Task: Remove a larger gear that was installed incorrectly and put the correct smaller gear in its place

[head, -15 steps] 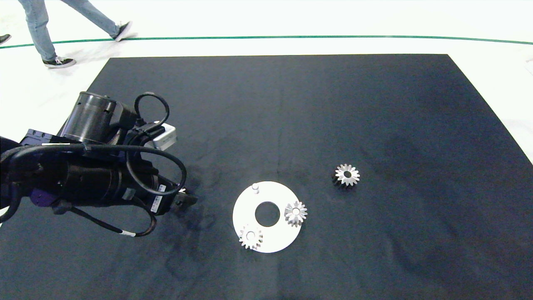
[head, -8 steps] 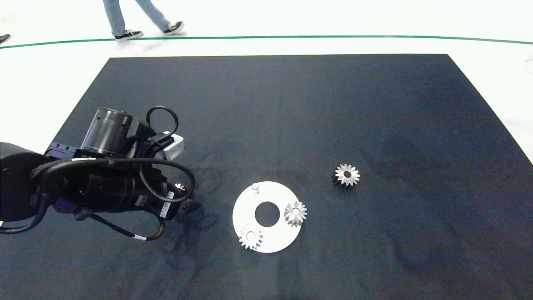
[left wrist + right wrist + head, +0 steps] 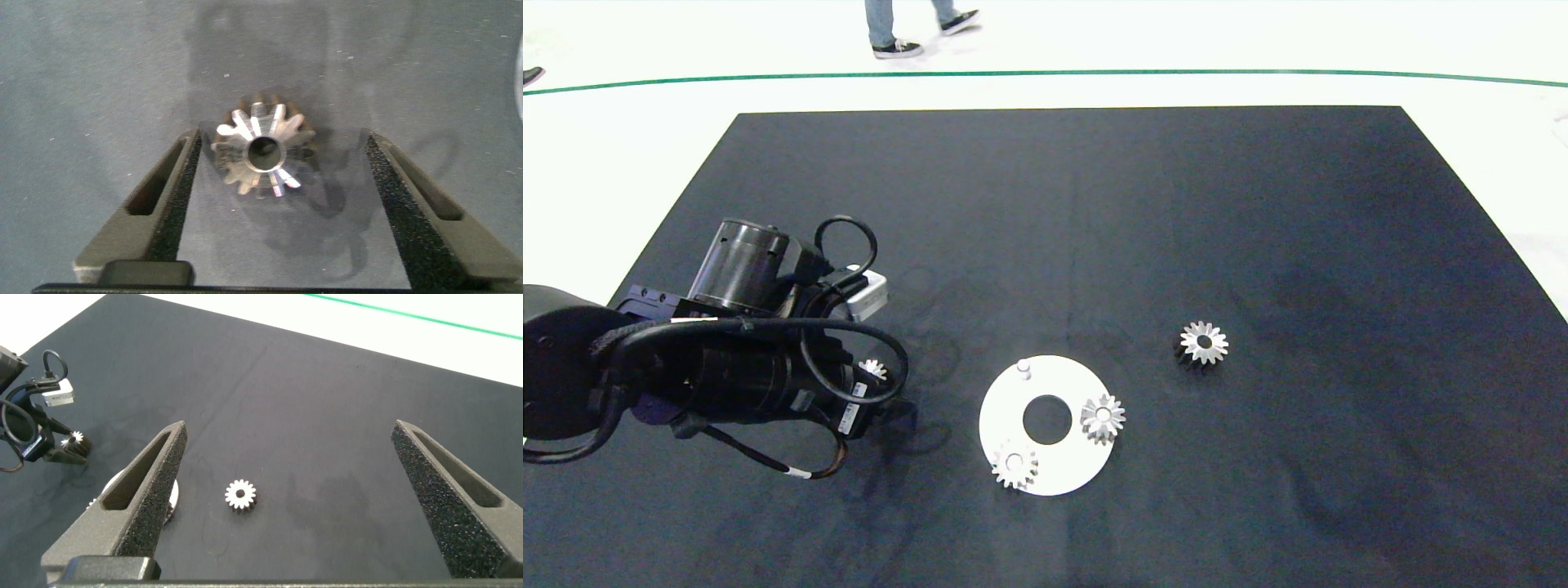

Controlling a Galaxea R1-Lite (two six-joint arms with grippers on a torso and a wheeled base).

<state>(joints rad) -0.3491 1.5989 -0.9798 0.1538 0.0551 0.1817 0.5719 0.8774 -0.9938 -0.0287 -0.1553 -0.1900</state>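
Left hand (image 3: 278, 167) spread, smaller gear (image 3: 263, 153) on mat between fingers (untouched); right hand (image 3: 302, 469) spread.

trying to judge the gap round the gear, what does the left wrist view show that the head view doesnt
Only the left wrist view: the whole gear, face up with its centre hole, lying between the open fingers of the left gripper and seemingly touching neither.
Only the head view: the white disc with two gears and a bare peg, a loose gear to its right, and a person's legs beyond the mat.
Both: that gear on the dark mat, half hidden by the arm from above. The right gripper is in neither.
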